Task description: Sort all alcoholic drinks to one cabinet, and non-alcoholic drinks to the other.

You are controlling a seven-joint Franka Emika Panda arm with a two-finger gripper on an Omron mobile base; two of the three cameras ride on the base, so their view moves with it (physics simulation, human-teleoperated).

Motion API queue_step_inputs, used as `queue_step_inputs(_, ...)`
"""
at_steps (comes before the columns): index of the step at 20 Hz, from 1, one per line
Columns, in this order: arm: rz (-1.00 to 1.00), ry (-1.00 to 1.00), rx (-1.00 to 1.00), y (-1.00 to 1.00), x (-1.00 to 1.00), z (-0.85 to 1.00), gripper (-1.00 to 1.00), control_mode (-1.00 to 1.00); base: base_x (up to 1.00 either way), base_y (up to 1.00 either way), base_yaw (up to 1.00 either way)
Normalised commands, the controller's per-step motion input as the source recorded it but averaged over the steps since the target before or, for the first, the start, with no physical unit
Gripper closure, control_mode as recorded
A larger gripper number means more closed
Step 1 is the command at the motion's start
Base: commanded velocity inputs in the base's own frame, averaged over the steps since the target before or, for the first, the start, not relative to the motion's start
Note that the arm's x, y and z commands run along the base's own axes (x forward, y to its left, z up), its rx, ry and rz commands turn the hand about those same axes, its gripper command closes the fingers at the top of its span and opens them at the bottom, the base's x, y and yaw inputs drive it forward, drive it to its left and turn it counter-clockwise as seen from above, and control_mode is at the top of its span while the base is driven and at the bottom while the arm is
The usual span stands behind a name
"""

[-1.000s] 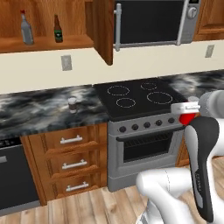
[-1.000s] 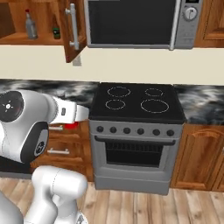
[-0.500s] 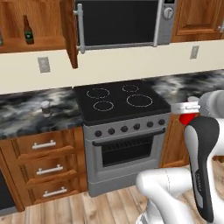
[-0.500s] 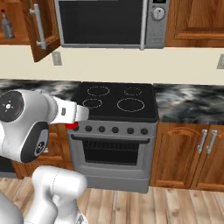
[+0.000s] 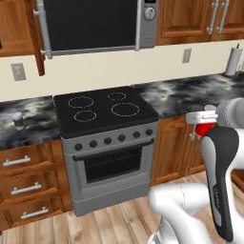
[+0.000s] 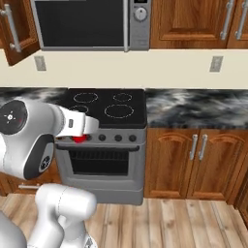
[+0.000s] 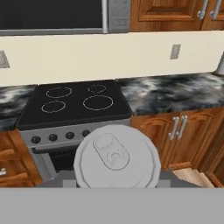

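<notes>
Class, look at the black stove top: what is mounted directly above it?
A microwave with a dark door hangs above the stove top, between wooden wall cabinets. Its inside cannot be seen through the door.

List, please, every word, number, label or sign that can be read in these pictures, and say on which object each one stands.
No text can be read anywhere.
Red can: plain; its grey top bears an embossed tab, no letters.
Microwave: its control panel is too small and blurred to read.
Stove: the knobs carry no visible marks.
</notes>
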Motion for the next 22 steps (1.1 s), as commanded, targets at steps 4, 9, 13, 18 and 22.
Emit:
queue_step_inputs(4, 0.00, 0.00, 0.00, 0.00, 0.00, 0.00, 1.00, 1.00, -0.52, -0.18, -0.15)
queue_step_inputs(9, 0.00, 0.00, 0.00, 0.00, 0.00, 0.00, 1.00, 1.00, -0.49, 0.26, 0.00)
queue_step_inputs(13, 0.00, 0.00, 0.00, 0.00, 0.00, 0.00, 1.00, 1.00, -0.43, 0.33, 0.04)
queue_step_inputs(18, 0.00, 0.00, 0.00, 0.00, 0.00, 0.00, 1.00, 1.00, -0.60, 0.13, 0.04)
queue_step_inputs(22, 0.00, 0.00, 0.00, 0.00, 0.00, 0.00, 1.00, 1.00, -0.52, -0.21, -0.22)
